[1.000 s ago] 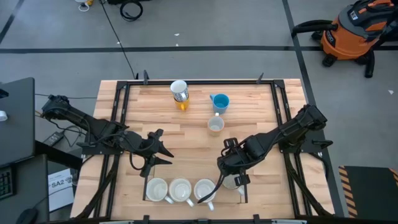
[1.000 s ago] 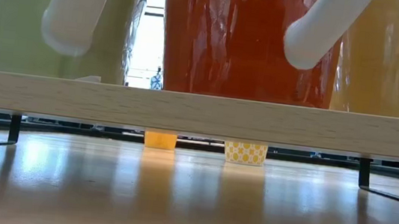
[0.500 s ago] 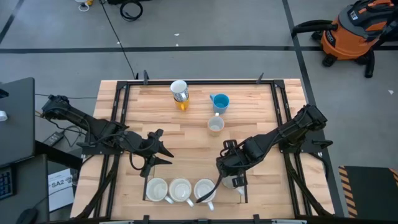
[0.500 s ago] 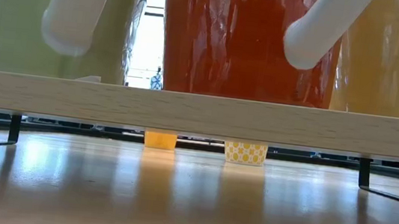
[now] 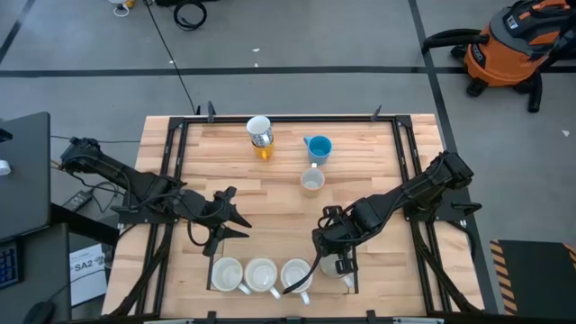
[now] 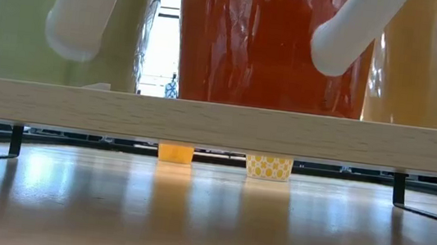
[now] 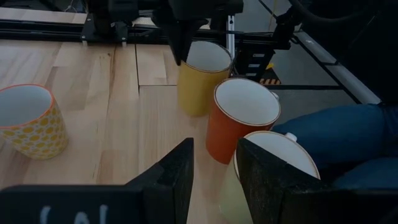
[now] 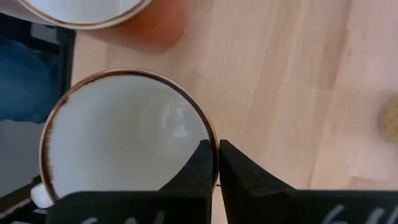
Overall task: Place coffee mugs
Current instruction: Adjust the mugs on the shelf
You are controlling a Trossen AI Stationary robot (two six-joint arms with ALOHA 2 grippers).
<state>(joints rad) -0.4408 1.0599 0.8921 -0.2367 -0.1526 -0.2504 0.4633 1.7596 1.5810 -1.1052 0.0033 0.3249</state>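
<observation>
Three white-lined mugs [image 5: 261, 274] stand in a row at the near edge. A fourth, yellow outside [image 7: 198, 87], stands at the row's right end, with my right gripper [image 5: 335, 255] shut on its rim. My left gripper [image 5: 236, 219] hangs open and empty above the table, left of the row's far side. Farther off are a white patterned mug stacked on an orange-yellow one, a blue mug [image 5: 319, 148] and a yellow-patterned mug [image 5: 311, 181]. The low view shows pale, red-brown [image 6: 268, 46] and yellow mugs close up. My right gripper [image 8: 216, 163] pinches the yellow mug's brown-edged rim [image 8: 214, 144] on its far side, one finger inside the mug and one outside. The fingers come from above, pointing steeply down. The mug stands upright with its base on the raised wooden ledge.
A black metal frame [image 5: 171, 162] runs along the table's sides. A wooden ledge [image 6: 218, 124] crosses the low view. A person's blue-trousered leg [image 7: 336, 137] shows just past the near edge. An orange vacuum [image 5: 513, 45] stands on the floor.
My right gripper has shut on the yellow mug's rim and rolled slightly, staying over the same spot. The mug has not left the ledge.
</observation>
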